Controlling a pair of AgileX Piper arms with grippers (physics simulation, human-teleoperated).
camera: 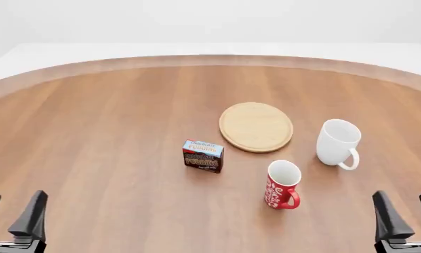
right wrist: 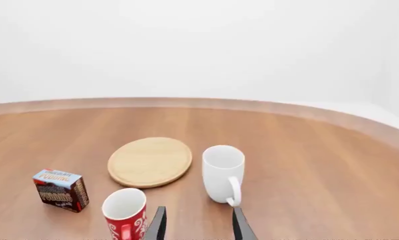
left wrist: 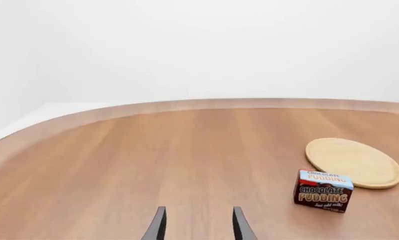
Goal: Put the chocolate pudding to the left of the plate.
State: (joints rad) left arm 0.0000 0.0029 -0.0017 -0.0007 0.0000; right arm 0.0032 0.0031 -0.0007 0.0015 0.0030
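Standing just left of the plate (camera: 256, 127), the chocolate pudding (camera: 202, 156) lies well ahead of both empty, parted fingers (camera: 33, 215).

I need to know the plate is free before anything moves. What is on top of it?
Nothing: the plate's whole top shows as bare wood. The chocolate pudding stands on the table beside it, to its near left, apart from the rim. What lies under the plate cannot be seen.

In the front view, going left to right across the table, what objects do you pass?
chocolate pudding → plate → red patterned mug → white mug
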